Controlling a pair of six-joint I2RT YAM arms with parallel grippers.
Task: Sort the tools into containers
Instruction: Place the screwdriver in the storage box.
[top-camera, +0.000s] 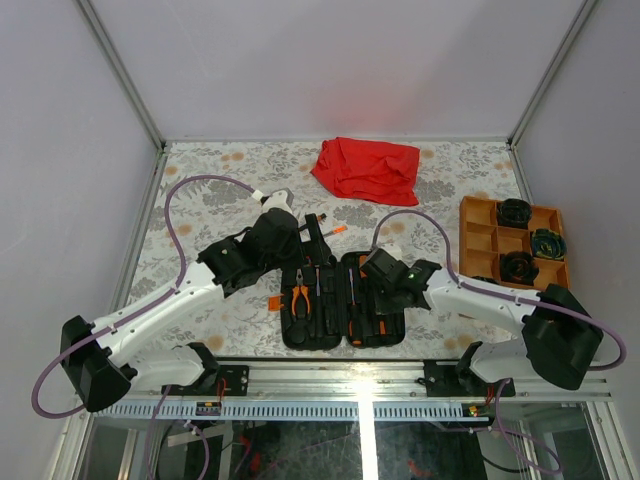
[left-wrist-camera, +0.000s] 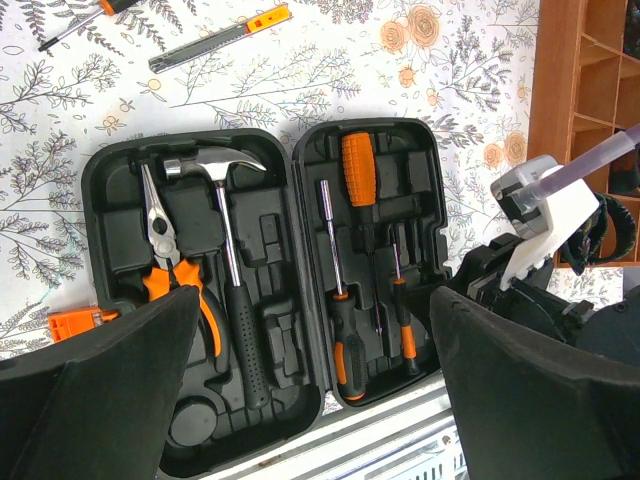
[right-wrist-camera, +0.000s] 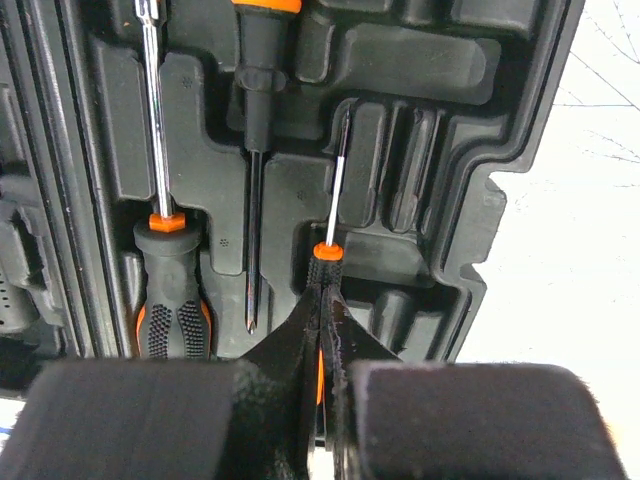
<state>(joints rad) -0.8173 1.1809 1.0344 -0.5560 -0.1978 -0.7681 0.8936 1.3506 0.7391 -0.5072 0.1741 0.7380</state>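
— Which step do we record?

— We judge it to be the seating of a tool. In the right wrist view, low at the centre of the frame, the right jaws are closed narrow on the black handle of a slim screwdriver. Its shaft runs up along a moulded recess of the black case. We cannot tell whether the handle is fully bedded, because the jaws cover it.

— And the other arm?

— The left jaws stand wide and hold nothing. In the left wrist view they fill the lower corners, with the open case lying between and beyond them.

— Contents of the case?

— We find pliers and hammer in the left half. An orange-handled driver and a long-shafted driver sit in the right half, beside the slim one.

— What lies outside?

— At the upper left of that view, a loose screwdriver and a grey-and-orange tool lie on the desk, apart from the case. The orange tray sits at the right of the overhead frame, with dark round items in three compartments.

— Next move?

— In our judgement, part the right jaws and lift straight clear, so the shaft is not dragged from its recess. Then send the idle left arm for the loose pair.
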